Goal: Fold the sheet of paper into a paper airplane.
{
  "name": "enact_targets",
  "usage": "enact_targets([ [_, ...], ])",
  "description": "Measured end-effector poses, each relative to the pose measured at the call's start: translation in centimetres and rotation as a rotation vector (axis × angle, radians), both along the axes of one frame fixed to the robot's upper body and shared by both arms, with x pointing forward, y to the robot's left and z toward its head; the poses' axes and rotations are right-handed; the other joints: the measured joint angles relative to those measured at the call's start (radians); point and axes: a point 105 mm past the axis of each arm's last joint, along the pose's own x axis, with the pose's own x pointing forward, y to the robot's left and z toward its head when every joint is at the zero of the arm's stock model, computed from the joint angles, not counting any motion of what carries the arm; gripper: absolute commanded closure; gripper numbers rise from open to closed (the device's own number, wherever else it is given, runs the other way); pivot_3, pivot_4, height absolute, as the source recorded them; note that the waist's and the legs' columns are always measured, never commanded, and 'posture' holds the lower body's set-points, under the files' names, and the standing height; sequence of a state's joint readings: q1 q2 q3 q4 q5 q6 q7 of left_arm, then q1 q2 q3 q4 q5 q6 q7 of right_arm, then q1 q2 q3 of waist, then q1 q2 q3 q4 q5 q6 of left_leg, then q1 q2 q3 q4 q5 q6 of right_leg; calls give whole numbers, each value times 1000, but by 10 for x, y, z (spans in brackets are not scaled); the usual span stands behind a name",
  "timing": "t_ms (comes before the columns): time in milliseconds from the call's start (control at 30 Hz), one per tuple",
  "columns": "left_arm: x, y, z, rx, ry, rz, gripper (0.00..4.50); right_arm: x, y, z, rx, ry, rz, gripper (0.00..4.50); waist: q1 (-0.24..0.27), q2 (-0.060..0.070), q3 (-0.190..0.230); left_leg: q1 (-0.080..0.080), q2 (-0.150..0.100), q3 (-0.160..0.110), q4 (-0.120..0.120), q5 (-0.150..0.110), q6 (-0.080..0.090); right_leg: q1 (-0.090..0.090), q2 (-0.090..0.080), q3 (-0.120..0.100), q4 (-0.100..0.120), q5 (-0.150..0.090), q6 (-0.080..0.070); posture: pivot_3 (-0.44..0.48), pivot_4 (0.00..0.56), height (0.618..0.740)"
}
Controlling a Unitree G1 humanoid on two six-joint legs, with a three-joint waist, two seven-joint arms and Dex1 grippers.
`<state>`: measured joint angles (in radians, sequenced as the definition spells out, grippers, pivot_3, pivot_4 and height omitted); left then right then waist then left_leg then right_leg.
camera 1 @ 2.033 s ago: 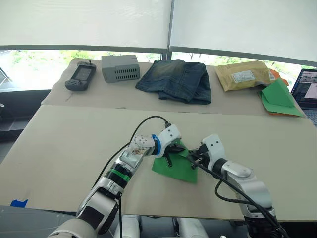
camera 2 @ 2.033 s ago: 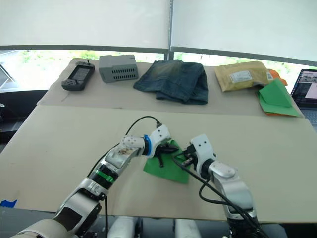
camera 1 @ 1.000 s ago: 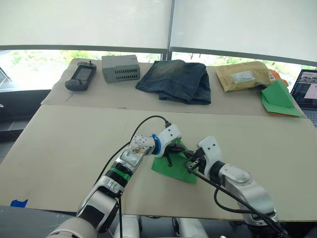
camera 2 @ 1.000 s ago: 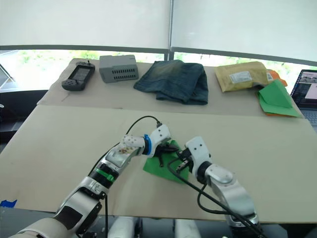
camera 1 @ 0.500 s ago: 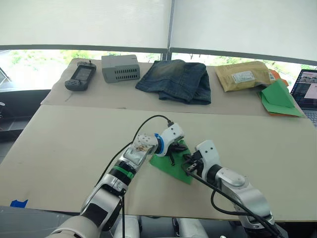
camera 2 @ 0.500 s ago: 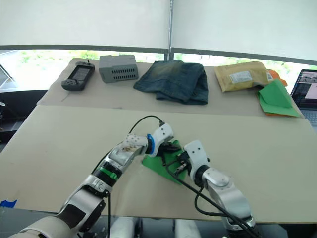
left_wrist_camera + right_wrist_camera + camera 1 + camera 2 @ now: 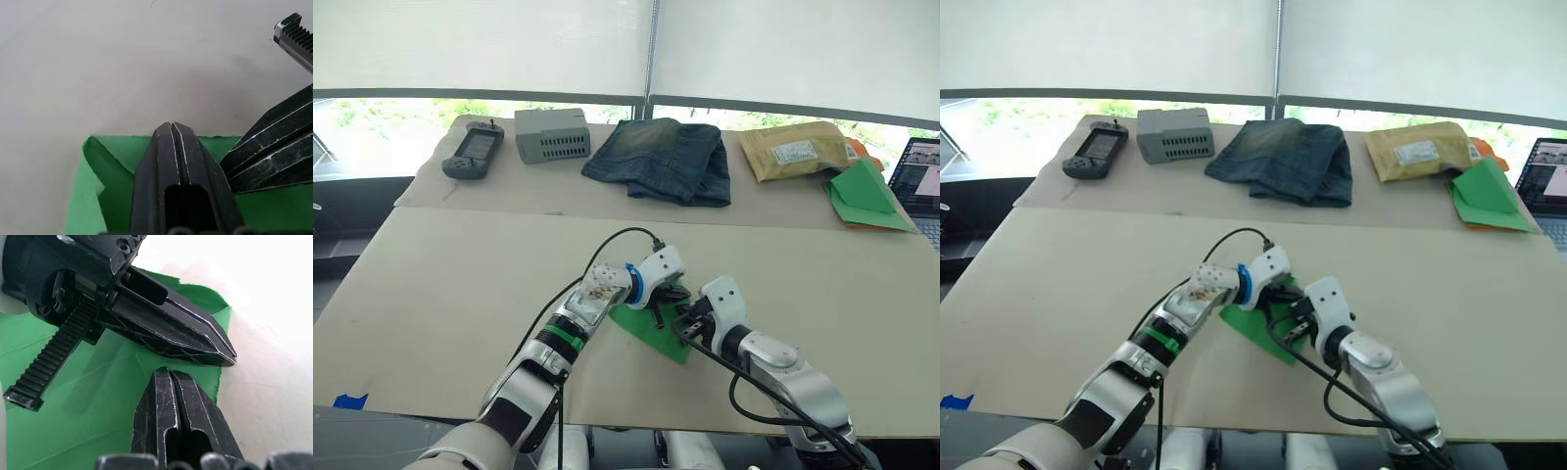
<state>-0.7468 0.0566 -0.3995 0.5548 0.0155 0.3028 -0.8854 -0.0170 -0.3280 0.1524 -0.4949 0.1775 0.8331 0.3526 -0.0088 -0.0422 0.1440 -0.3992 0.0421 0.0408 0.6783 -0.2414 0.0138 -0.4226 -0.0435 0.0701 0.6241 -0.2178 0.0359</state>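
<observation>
The sheet of paper point(image 7: 653, 336) lies flat on the near table, bright green and creased, with one edge folded over point(image 7: 93, 161). My left gripper point(image 7: 171, 126) is shut, and its tips press down on the paper near its far edge. My right gripper point(image 7: 169, 372) is also shut. It rests on the paper just beside the left gripper's fingers point(image 7: 190, 330), almost touching them. In the head views the two grippers meet over the sheet, left gripper point(image 7: 668, 298) and right gripper point(image 7: 684, 328). Nothing shows between either pair of fingers.
Along the far table lie a black handheld device point(image 7: 472, 152), a grey box point(image 7: 551, 134), folded jeans point(image 7: 661, 157), a padded envelope point(image 7: 793, 149) and a green triangular paper stack with an orange edge point(image 7: 867, 196). A laptop point(image 7: 920, 181) sits at the far right. Blue tape point(image 7: 350, 400) marks the near left corner.
My right gripper has moved only a little and is still beside the left gripper. My left gripper has shifted slightly right. The paper now looks narrower and has turned a little.
</observation>
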Motion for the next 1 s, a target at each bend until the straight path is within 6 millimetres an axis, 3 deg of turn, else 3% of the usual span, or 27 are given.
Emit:
enact_targets([
  [200, 25, 4, 4, 15, -31, 139, 4500, -1, 1, 0, -4, 2, -1, 4454, -2, 0, 0, 0, 0, -1, 0, 0, 0, 0, 0, 0, 0, 0, 1, 0, 150, 734],
  [567, 25, 18, 11, -63, -36, 168, 4500, -2, 4, 0, 1, 3, 9, 4454, -11, 0, 0, 0, 0, -1, -2, 0, 0, -1, 1, 0, 0, -1, 0, 0, 150, 734],
  [833, 30, 63, 42, -178, -35, 257, 4500, -3, 1, 0, -38, -7, 45, 4454, -8, 0, 0, 0, 0, -1, -2, 0, 0, -1, 0, 0, 0, -1, 0, 0, 150, 734],
  [1000, 13, 91, 36, -110, 0, 227, 4500, 1, 1, 2, -115, -34, 149, 4454, -10, 0, 0, 1, 0, -1, -2, 0, 0, -1, 1, 0, 1, -2, -1, 0, 150, 734],
])
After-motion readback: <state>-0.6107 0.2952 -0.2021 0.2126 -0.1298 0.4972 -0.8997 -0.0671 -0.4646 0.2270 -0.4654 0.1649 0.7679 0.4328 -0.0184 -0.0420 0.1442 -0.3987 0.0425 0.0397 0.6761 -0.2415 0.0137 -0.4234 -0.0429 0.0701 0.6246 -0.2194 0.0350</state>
